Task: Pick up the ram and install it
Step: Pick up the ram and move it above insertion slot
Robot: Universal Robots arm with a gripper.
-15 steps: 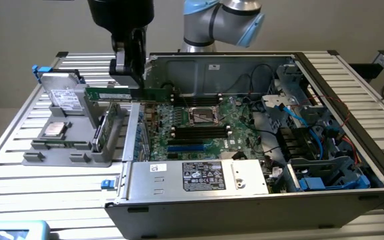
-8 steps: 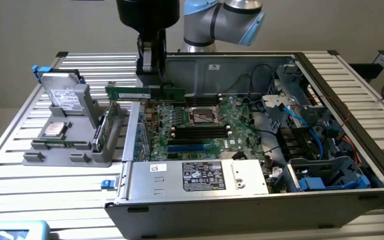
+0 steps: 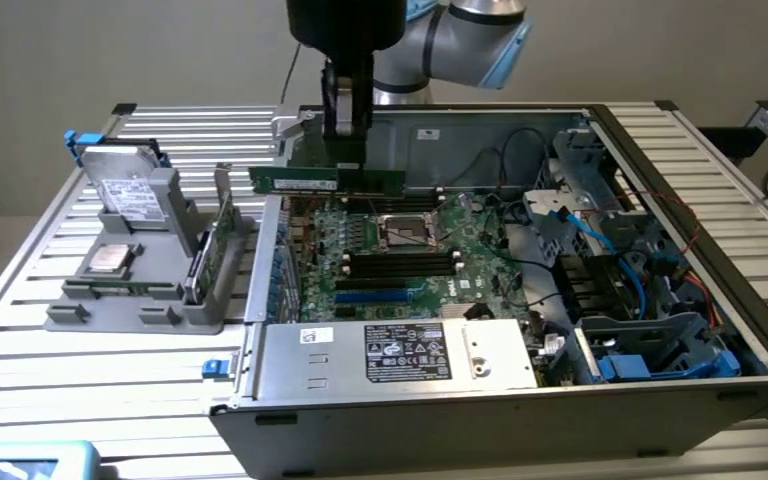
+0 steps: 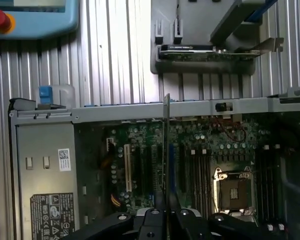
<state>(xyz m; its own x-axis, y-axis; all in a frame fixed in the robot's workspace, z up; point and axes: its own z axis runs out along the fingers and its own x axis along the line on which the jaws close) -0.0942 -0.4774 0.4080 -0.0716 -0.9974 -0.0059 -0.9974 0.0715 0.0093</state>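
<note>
My gripper [image 3: 347, 160] is shut on the ram [image 3: 327, 181], a long thin green stick held level above the back left part of the open computer case [image 3: 704, 250]. In the wrist view the ram [image 4: 166, 145] shows edge-on as a thin line running out from between the black fingers [image 4: 157, 207] of the gripper [image 4: 165, 206]. It hangs over the green motherboard [image 4: 145, 150], beside the long black memory slots [image 4: 192, 172]. The exterior view shows those black slots [image 3: 398, 262] lower down, in front of the CPU socket [image 3: 408, 232].
On the exterior view's left, a grey holder [image 3: 131, 300] carries a silver hard drive [image 3: 137, 195] and an upright expansion card [image 3: 213, 250]. A power supply [image 3: 398, 352] fills the case's near side, with cables and blue drive bays [image 3: 651, 350] on the right. A teach pendant [image 4: 30, 20] lies on the slatted table.
</note>
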